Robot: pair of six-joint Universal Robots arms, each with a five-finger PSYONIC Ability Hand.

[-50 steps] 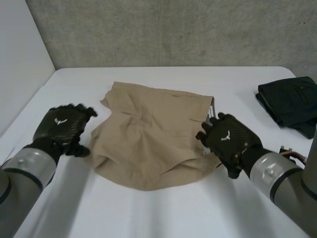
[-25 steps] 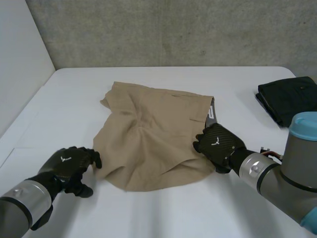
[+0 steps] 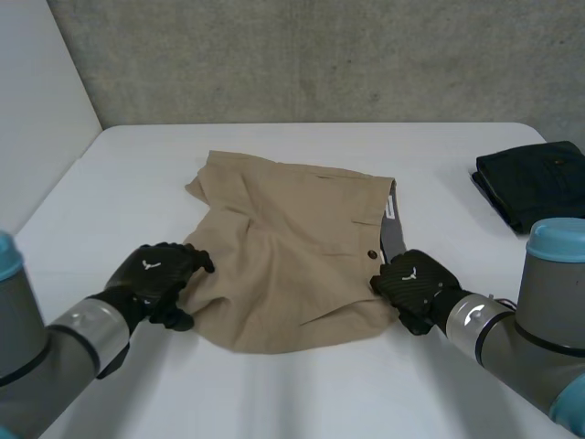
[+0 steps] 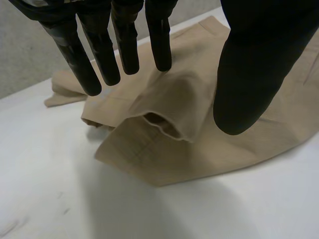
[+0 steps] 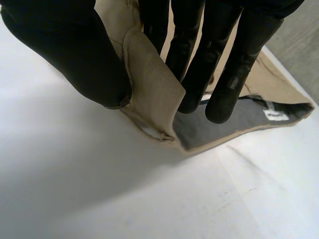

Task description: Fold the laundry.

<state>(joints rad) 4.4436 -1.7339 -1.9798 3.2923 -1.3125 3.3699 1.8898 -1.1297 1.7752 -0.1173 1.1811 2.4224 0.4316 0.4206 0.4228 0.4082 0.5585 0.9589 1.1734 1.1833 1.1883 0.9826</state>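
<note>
Tan shorts (image 3: 292, 247), rumpled, lying flat, grey waistband lining exposed at right side, dark folded garment (image 3: 535, 187) well apart

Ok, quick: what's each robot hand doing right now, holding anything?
Left robot hand: open, fingers straight, at a leg hem of the tan shorts.
Right robot hand: shut on the shorts, pinching the waistband corner.

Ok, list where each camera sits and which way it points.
Head view: behind the arms, looking down at table, tan shorts, dark folded clothes; left hand and right hand show.
Left wrist view: on that wrist, along the left hand's open fingers at a leg opening.
Right wrist view: on that wrist, along the right hand pinching the shorts' edge.
All share the shorts.
</note>
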